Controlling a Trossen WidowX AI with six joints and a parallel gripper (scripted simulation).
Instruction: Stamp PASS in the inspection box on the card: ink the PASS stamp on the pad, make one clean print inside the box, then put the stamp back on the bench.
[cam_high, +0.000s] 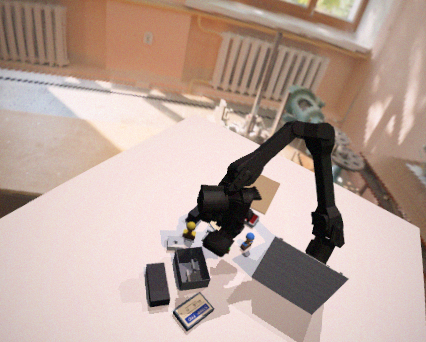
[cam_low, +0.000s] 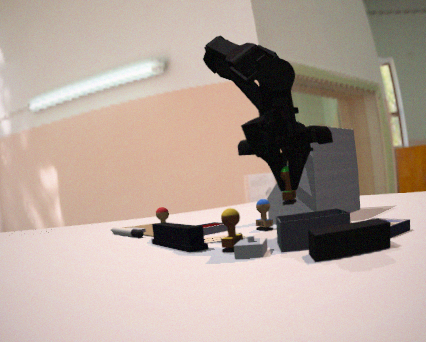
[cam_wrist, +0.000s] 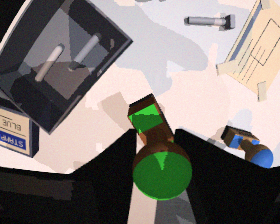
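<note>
Obs.: end effector (cam_high: 225, 246) (cam_low: 289, 187) (cam_wrist: 155, 135) clamped on the green-topped stamp (cam_high: 228, 249) (cam_low: 287, 183) (cam_wrist: 162, 172), presumably PASS; no lettering legible. Stamp raised, lower centre in wrist view.

Risks:
1. Wrong ink. Blue-labelled pad (cam_high: 194, 311) (cam_low: 400, 228) (cam_wrist: 14, 131), left edge of wrist view, competes with the red pad (cam_high: 253, 219) (cam_low: 214, 226); required one uncertain.
2. Knock. Travelling low could clip the open bin (cam_high: 194, 286) (cam_low: 305, 233) (cam_wrist: 89, 82), upper left, or blue-knobbed stamp (cam_high: 250, 237) (cam_low: 263, 206) (cam_wrist: 259, 156), lower right.
3. Slip or tilt in the grip when pressing: patchy print, or one straying outside the box on the card (cam_wrist: 245, 67), upper right.
</note>
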